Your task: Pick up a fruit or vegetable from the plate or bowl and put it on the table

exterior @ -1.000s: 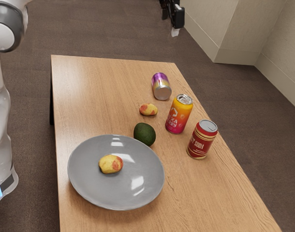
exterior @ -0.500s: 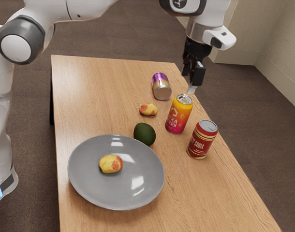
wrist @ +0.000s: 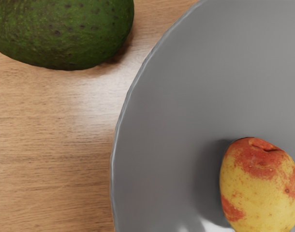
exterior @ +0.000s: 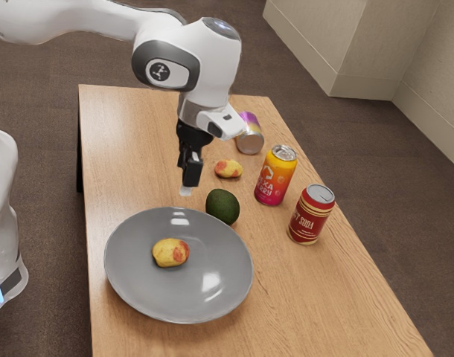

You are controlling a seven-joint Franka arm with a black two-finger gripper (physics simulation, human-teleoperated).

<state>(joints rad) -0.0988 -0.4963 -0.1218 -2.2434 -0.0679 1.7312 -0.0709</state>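
Yellow-red fruit (exterior: 171, 253) seen on grey plate (exterior: 130, 279); its stem dimple and pitted skin are shown in the wrist view. Claw (exterior: 186, 190) held above, near the plate's rim; whether spread or pressed together cannot be told. Bare wood is shown between plate and avocado (wrist: 65, 34) in the wrist view. Exterior view: counter (exterior: 130, 141), second fruit (exterior: 228, 169), upright orange-pink can (exterior: 275, 176), red can (exterior: 311, 216) and tipped purple can (exterior: 249, 135) are seen.

In the exterior view, the plate (exterior: 138, 290) sits on the near left of the bench (exterior: 126, 149), with a fruit (exterior: 170, 253) on it. The avocado (exterior: 223, 207) lies just beyond the rim (close, but apart). Behind it lies a second fruit (exterior: 228, 169), then a tipped can (exterior: 249, 140). To their right stand a nearer can (exterior: 310, 216) and a farther can (exterior: 276, 176).
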